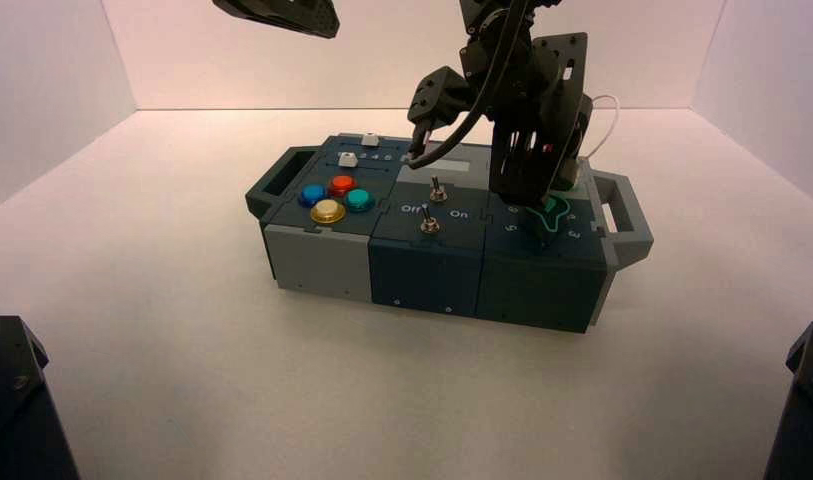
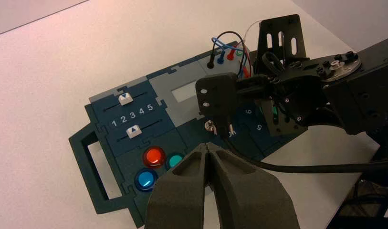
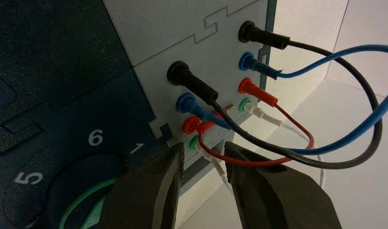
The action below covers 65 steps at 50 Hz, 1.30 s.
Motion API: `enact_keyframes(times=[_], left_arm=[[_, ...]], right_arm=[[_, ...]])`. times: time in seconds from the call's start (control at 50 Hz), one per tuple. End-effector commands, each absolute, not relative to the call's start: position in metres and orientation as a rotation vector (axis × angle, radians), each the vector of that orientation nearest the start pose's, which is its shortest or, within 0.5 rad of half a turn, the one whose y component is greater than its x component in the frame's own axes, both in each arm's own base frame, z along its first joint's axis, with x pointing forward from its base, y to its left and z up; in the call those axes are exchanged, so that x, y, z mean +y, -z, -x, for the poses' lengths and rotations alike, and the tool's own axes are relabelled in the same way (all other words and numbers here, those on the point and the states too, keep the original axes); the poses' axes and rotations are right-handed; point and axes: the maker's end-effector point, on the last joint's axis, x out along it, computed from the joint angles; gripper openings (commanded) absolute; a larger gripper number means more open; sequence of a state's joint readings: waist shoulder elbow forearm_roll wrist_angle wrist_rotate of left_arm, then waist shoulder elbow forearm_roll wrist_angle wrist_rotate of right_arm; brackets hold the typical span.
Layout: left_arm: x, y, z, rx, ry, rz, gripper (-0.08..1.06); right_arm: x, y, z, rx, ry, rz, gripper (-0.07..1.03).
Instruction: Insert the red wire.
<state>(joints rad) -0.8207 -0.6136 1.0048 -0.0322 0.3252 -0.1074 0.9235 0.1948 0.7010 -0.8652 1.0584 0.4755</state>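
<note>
The red wire (image 3: 258, 162) loops off the grey socket panel (image 3: 158, 33) at the box's back right. One red plug (image 3: 256, 93) sits in the far red socket. The other red plug (image 3: 196, 127) is at the near red socket. My right gripper (image 3: 203, 149) is open just in front of that panel, its fingers on either side of the red lead and a white plug, gripping nothing. The right arm (image 1: 527, 120) hangs over the box's right end. My left gripper (image 2: 208, 149) is shut and empty, raised above the box's left side (image 1: 282, 15).
Black (image 3: 201, 88), blue (image 3: 201, 112) and white (image 3: 261, 114) wires are plugged in beside the red one. A green knob (image 1: 552, 212), two toggle switches (image 1: 431, 222), coloured buttons (image 2: 154, 156) and two sliders (image 2: 125, 99) are on the box top. The box has end handles (image 1: 614, 205).
</note>
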Motion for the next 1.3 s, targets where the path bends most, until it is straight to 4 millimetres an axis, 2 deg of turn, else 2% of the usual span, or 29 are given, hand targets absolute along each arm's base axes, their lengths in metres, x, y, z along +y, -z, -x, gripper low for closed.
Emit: enact_keyframes(times=[0.02, 0.16, 0.84, 1.12, 1.3], left_arm=[[-0.212, -0.185, -0.197, 0.700, 0.746, -0.155, -0.03], [-0.212, -0.185, -0.197, 0.700, 0.746, -0.155, -0.03], [-0.211, -0.183, -0.196, 0.703, 0.746, -0.156, -0.03], [-0.211, -0.183, -0.196, 0.703, 0.746, -0.156, -0.03], [-0.211, -0.183, -0.196, 0.703, 0.746, -0.156, -0.03]], right_arm=[[0.169, -0.055, -0.265, 1.143, -0.182, 1.307, 0.46], [0.174, -0.056, -0.267, 1.137, -0.184, 1.305, 0.46], [0.174, -0.051, -0.275, 1.110, -0.146, 1.355, 0.46], [0.175, -0.044, -0.280, 1.105, -0.130, 1.375, 0.42], [0.177, -0.045, -0.281, 1.098, -0.127, 1.371, 0.28]])
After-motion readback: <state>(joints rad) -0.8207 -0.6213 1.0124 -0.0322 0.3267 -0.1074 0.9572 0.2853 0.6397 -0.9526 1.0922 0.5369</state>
